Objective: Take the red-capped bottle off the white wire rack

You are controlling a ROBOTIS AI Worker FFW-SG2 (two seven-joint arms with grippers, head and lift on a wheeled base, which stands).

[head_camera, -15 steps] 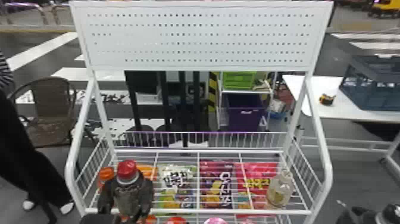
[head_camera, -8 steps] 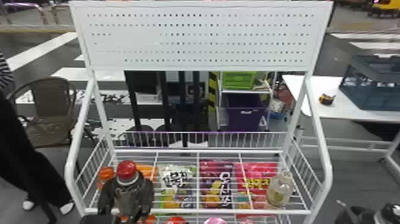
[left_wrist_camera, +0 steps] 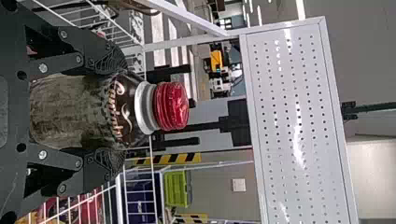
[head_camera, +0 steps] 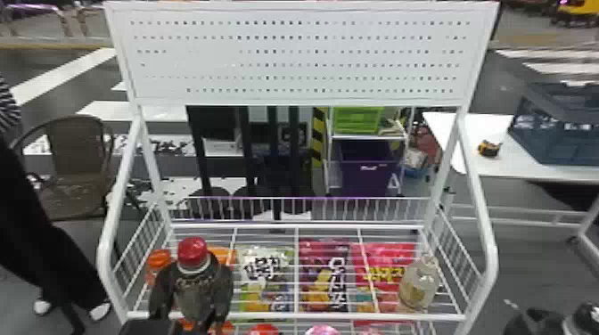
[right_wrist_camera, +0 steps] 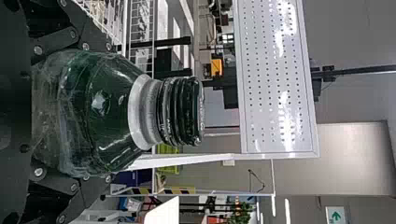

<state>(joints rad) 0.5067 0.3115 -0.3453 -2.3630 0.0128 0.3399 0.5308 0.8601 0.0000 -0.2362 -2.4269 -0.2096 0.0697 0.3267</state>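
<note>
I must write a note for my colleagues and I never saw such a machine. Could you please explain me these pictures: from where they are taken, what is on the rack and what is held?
This is a two-armed robot. The head view looks forward and down from its head; the two sideways pictures come from cameras on its wrists.

The left claw grips the red-capped bottle; in the head view this is at the left side of the white wire rack. The right claw grips a green bottle with a dark cap.

In the head view, bright packets seem to lie beneath the rack's wires, and a clear bottle shows near its right side.
</note>
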